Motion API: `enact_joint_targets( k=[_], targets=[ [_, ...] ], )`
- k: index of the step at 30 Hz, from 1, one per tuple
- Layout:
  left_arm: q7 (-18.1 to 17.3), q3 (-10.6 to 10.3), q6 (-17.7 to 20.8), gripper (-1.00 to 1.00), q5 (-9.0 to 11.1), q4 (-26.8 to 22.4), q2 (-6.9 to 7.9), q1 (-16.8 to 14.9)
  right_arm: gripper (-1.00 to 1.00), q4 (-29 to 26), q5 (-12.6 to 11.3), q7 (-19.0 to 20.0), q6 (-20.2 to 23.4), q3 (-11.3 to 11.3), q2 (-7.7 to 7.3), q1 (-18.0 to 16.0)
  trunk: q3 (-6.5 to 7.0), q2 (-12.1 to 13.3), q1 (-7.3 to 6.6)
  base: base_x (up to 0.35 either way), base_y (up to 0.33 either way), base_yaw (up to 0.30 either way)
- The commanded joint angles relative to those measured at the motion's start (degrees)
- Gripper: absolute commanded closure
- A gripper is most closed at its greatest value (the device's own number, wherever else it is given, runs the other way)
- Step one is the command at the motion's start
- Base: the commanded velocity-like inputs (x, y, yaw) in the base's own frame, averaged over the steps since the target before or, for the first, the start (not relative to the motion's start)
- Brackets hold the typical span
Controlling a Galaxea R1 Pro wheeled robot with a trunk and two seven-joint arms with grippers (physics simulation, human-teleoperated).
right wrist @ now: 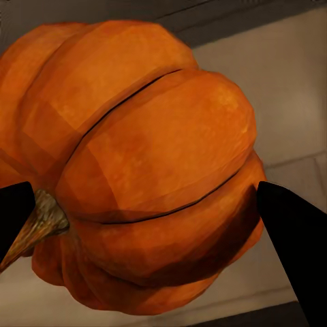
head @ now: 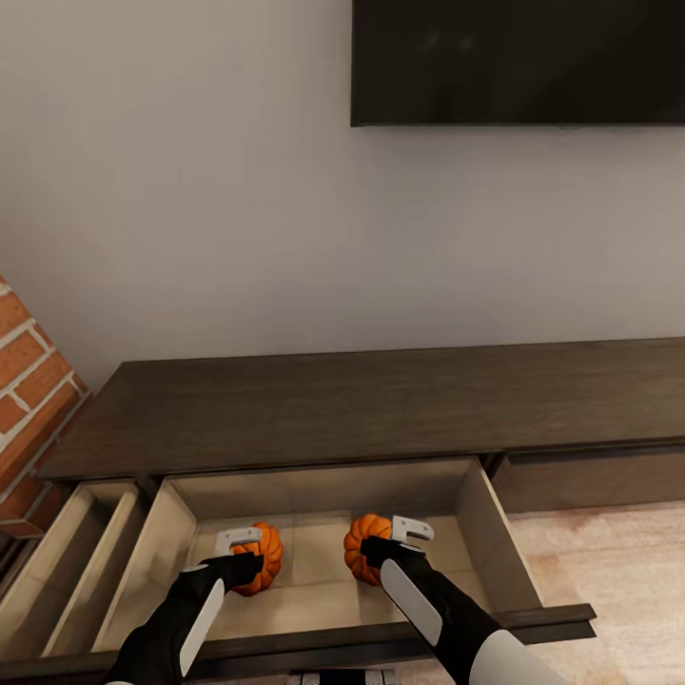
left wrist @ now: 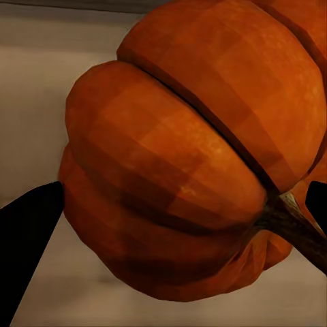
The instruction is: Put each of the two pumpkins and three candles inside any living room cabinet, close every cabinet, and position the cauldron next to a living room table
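The cabinet is a long, low, dark-brown console whose wide drawer is pulled out, showing a pale beige inside. Two small ribbed orange pumpkins sit low within it. My left gripper is shut on the left pumpkin, which looms large between the black fingers. My right gripper is shut on the right pumpkin, seen close with its stem beside one finger. Whether either pumpkin rests on the drawer floor I cannot tell.
A second narrower drawer stands open at the left, beside a brick wall. The drawer front to the right is closed. A dark TV hangs above. Pale wood floor lies at the right.
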Motion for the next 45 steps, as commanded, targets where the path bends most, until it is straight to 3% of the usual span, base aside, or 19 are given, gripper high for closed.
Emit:
enact_joint_targets(
  k=[1, 5, 6, 11, 12, 27, 35, 45],
  targets=[
    [0.58, -0.12, 0.27, 1.00, 0.56, -0.10, 0.01, 0.00, 1.00, -0.08, -0.20, -0.41, 0.21, 0.18, -0.03, -0.05, -0.05, -0.02, -0.01, 0.000, 0.000, 0.000],
    [0.59, -0.09, 0.30, 1.00, 0.56, -0.13, 0.01, -0.04, 1.00, -0.08, -0.20, -0.41, 0.21, 0.18, -0.03, -0.05, -0.05, -0.02, -0.01, 0.000, 0.000, 0.000],
    [0.62, -0.08, 0.31, 1.00, 0.56, -0.13, 0.01, -0.06, -1.00, -0.08, -0.20, -0.41, 0.21, 0.18, -0.03, -0.05, -0.05, -0.02, -0.01, 0.000, 0.000, 0.000],
    [0.63, 0.13, 0.37, 1.00, 0.57, -0.14, 0.01, -0.06, -1.00, -0.08, -0.20, -0.41, 0.21, 0.18, -0.03, -0.05, -0.05, -0.02, -0.01, 0.000, 0.000, 0.000],
    [0.65, 0.23, 0.34, -1.00, 0.57, -0.14, 0.01, -0.07, -1.00, -0.08, -0.20, -0.41, 0.21, 0.18, -0.03, -0.05, -0.05, -0.02, -0.01, 0.000, 0.000, 0.000],
    [0.67, 0.52, 0.70, -1.00, 0.73, -1.39, -0.01, -0.05, -1.00, -0.08, -0.24, -0.41, 0.21, 0.18, -0.03, -0.05, -0.05, -0.02, -0.01, 0.000, 0.000, 0.000],
    [0.84, 0.60, 1.08, -1.00, 0.91, -3.71, -0.07, 0.01, -1.00, -0.08, -0.27, -0.41, 0.21, 0.18, -0.03, -0.05, 1.72, 0.09, -0.22, 0.000, 0.000, 0.000],
    [0.85, 0.54, 2.84, -1.00, 2.64, -3.74, 0.01, 0.01, -1.00, -0.08, -0.25, -0.41, 0.21, 0.18, -0.03, -0.05, 3.94, 0.22, -0.48, -0.083, 0.000, 0.000]
  ],
)
